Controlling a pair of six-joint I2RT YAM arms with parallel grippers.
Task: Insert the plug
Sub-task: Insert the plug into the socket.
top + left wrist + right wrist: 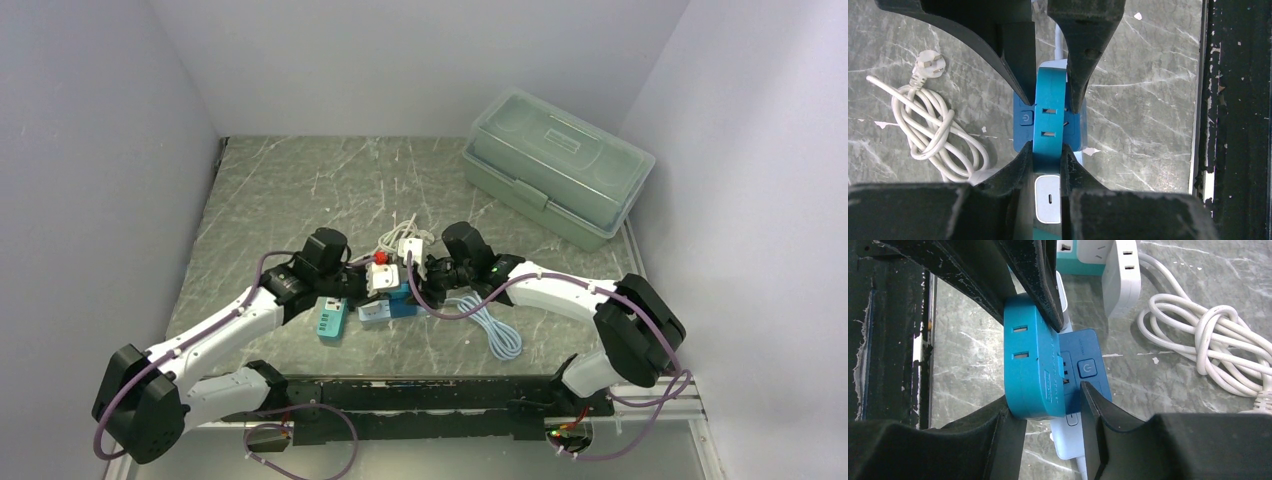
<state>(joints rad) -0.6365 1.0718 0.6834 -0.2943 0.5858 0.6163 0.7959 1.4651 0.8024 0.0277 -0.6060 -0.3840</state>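
Observation:
A teal plug adapter (pixel 1049 90) with two slots on its face is held above a dark blue power strip (pixel 1021 131) that has a power button. My left gripper (pixel 1048 146) is shut on the adapter's two sides. A white piece shows beyond its fingers, down by the strip. My right gripper (pixel 1048 397) straddles the same adapter (pixel 1025 365) from the opposite side. One finger (pixel 1010 427) touches the adapter. A gap shows at the other finger (pixel 1093 415), which sits over the strip (pixel 1090 370). In the top view both grippers (pixel 365 280) (pixel 420 270) meet mid-table.
A coiled white cable (pixel 933 130) with a three-pin plug (pixel 928 62) lies beside the strip. A teal strip (pixel 330 320), a pale blue strip (pixel 375 315) and a white socket block (pixel 1120 275) crowd around. A green lidded box (pixel 555 165) stands back right. A black rail (pixel 430 395) runs along the near edge.

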